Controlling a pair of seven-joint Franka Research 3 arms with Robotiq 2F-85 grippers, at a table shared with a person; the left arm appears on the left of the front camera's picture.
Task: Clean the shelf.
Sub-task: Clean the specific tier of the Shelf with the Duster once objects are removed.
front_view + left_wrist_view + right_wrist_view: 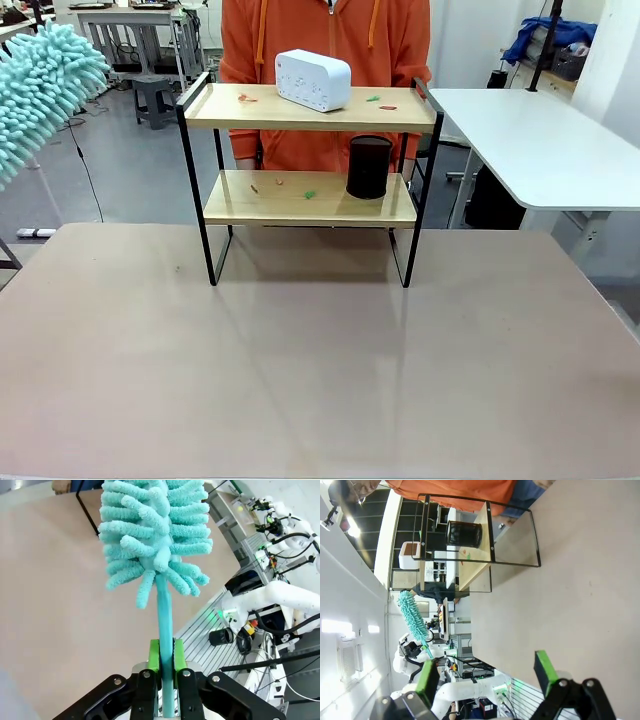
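The shelf (300,110) stands at the table's far middle, a two-tier rack of light wood in a black frame. Its top board carries a white box (313,80) and small red and green scraps (247,98). On the lower board are a black mesh cup (369,167) and more scraps (310,194). My left gripper (166,656) is shut on the handle of a teal fluffy duster (155,535), whose head shows at the far left (40,90), apart from the shelf. My right gripper (486,675) is open and holds nothing, with the shelf (482,540) far ahead across the table.
A person in an orange hoodie (325,40) stands right behind the shelf. A second white table (540,140) sits at the right rear. The brown tabletop (320,350) in front of the shelf is bare.
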